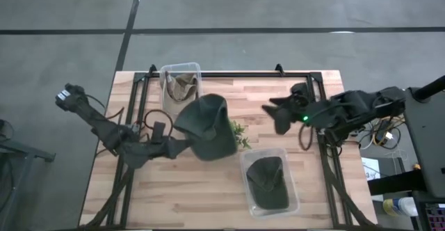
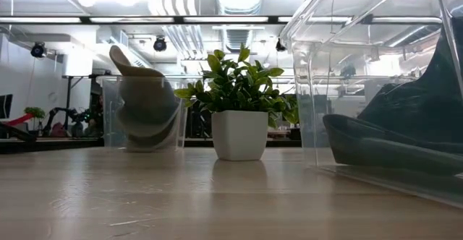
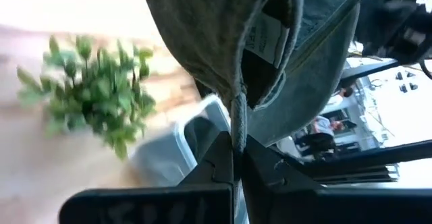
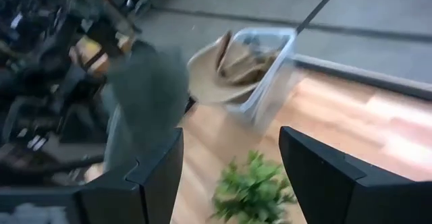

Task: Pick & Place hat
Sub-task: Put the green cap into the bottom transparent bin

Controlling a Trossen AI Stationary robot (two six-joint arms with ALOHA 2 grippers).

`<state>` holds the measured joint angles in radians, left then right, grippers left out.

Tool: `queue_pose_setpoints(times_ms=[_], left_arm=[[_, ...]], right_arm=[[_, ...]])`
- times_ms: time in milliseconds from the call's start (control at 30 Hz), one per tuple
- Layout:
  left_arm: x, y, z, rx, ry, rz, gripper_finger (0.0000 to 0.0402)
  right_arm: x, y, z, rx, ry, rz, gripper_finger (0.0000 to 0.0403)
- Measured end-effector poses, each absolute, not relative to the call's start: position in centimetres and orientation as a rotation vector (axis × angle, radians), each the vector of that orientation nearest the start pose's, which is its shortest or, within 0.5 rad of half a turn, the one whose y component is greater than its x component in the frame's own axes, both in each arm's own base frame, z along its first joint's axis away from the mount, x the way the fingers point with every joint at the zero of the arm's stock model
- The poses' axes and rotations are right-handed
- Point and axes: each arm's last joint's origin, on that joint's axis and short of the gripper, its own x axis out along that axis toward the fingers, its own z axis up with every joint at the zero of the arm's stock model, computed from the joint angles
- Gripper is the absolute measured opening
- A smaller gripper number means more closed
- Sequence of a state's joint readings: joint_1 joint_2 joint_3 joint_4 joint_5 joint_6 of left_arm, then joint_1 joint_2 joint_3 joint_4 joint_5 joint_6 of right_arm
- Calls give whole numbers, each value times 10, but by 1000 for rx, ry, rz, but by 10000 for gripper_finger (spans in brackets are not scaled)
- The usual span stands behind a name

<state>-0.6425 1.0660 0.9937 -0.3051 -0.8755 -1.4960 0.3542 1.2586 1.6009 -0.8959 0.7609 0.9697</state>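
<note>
A dark grey-green hat (image 1: 208,126) hangs in the air above the table's middle, held by my left gripper (image 1: 172,145), which reaches in from the table's left and is shut on it. The left wrist view shows the hat (image 3: 223,28) with its hollow inside and a label. It also appears in the right wrist view (image 4: 145,89). My right gripper (image 1: 272,114) hovers open to the hat's right, touching nothing; its fingers (image 4: 155,177) stand wide apart. The low view shows neither gripper nor this hat. My left gripper pinches the hat's stitched rim edge (image 3: 237,116) between its two fingers (image 3: 216,166). The fingers come roughly level from the table's left. The hat is lifted clear of the table, and its crown stands out beyond the fingertips toward the right.
A clear bin (image 1: 181,85) at the far edge holds a beige hat (image 2: 141,103). A second clear bin (image 1: 270,182) near the front right holds another dark hat (image 2: 405,124). A small potted plant (image 1: 240,135) stands between them, just right of the held hat.
</note>
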Motion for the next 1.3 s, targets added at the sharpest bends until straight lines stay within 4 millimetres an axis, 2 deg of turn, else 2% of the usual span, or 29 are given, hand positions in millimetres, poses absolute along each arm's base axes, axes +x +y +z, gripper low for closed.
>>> queue_pose_setpoints(times_ms=[100,300,500,700,867,1100,1300], left_arm=[[193,-109,352,-1159,27,392,5],[195,-97,364,-1091,-4,416,5],[193,-89,369,-1052,-5,442,5],[189,-86,370,-1038,4,441,5],[188,-85,371,-1037,-1,441,5],[186,-83,372,-1026,0,447,5],[184,-81,373,-1022,-3,443,5]], right_arm=[[234,67,439,663,272,-541,239],[255,76,429,707,317,-491,238],[269,82,427,733,300,-437,240],[283,90,430,673,240,-367,233],[290,89,425,642,235,-400,231],[313,83,426,643,141,-380,225],[320,76,420,666,146,-412,197]])
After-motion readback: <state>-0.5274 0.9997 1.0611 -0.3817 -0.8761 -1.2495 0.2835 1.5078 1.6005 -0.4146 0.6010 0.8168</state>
